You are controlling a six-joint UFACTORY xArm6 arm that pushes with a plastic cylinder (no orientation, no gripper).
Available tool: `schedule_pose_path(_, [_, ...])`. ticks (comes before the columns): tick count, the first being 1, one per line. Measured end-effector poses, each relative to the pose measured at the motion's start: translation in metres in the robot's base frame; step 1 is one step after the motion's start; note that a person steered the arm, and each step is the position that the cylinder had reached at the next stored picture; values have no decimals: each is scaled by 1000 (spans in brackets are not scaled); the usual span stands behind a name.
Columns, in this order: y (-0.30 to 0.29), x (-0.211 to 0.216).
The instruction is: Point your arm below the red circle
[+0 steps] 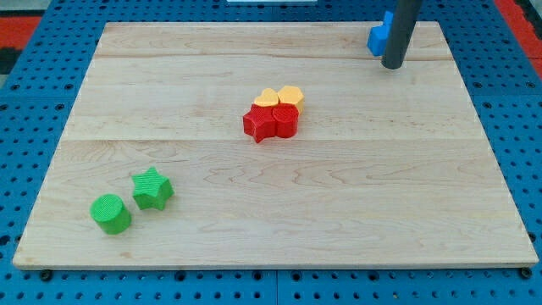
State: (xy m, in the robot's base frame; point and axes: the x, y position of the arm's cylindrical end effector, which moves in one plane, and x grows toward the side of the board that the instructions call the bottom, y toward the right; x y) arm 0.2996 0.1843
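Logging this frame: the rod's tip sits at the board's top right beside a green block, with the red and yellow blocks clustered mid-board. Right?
One error: the block beside my tip is blue, not green, as the camera view shows. The red and yellow blocks do cluster mid-board.

The bench (279, 203) is pale wood with a matt finish, its straight grain running across and faint seams showing between the planks. Around it lies a blue perforated board (34, 284), plastic-looking with a slight sheen. The green cylinder (111, 213) has fine ridges on its top face, like layered printed plastic; the green star (152, 188), red star (259, 124), red circle (284, 121), two yellow blocks (280, 97) and blue block (380, 36) look like similar matt plastic. The rod above my tip (393, 65) is dark, smooth and dull.
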Motion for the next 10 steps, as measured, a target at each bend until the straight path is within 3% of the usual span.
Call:
schedule_pose_path(2, [-24, 89])
schedule_pose_path(3, [-26, 89])
schedule_pose_path(5, [-69, 144])
schedule_pose_path(9, [-76, 143])
schedule_pose_path(10, [-86, 167])
